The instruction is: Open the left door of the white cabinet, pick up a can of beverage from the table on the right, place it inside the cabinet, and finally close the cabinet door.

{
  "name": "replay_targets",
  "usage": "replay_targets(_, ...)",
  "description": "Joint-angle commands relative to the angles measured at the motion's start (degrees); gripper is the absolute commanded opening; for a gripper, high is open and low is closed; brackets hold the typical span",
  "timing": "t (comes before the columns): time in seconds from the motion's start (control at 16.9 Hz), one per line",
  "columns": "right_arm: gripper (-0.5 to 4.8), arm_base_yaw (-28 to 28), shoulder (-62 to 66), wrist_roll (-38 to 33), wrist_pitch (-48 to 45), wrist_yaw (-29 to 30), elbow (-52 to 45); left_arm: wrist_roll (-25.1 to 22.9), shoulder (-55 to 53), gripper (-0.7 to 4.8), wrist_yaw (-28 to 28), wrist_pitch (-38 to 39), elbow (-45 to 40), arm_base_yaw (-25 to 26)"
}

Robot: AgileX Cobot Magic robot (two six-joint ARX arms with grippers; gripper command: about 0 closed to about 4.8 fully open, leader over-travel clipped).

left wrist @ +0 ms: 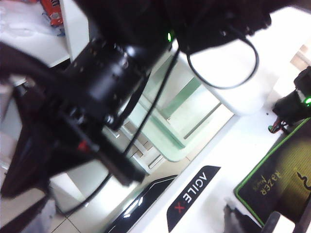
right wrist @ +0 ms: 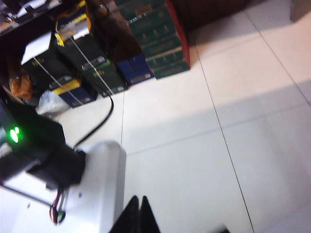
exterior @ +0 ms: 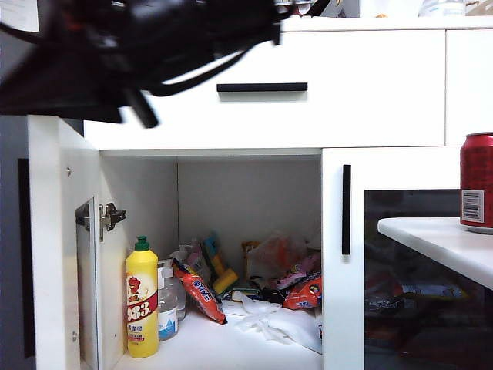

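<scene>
Exterior view shows the left door [exterior: 65,247] swung wide, exposing the white cabinet [exterior: 246,193] interior so a can may go in. Right gripper [right wrist: 140,213], clenched and empty, points at bare floor; the can of beverage [exterior: 477,181] on the table [exterior: 439,239] is outside its view. Left gripper: released, its fingers partly seen.

My right gripper [right wrist: 140,216] points down in its wrist view, its two dark fingers pressed together with nothing between them. My left gripper's fingers show blurred in the exterior view. A blurred black arm [exterior: 131,46] fills the exterior view's upper left.
</scene>
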State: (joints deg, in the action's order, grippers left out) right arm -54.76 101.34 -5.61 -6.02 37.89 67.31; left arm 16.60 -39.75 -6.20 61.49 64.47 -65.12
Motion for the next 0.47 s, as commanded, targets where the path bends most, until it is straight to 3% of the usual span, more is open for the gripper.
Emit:
replay_targets(0.06,-0.01,-0.1,-1.5,-0.4,-2.0,-5.6,0.1,-0.1,2.1,4.79,-0.2,-1.4,0.2,0.1)
replay_targets(0.24,-0.01,3.4,-8.2,-0.5,-1.4,-7.4,0.0,-0.3,3.4,4.79,-0.6,-2.0,0.2,0.1)
replay_targets(0.47,-0.01,6.0,-10.0,1.8,6.9,-11.5,-0.3,0.9,3.5,4.79,-0.4,-2.0,0.2,0.1)
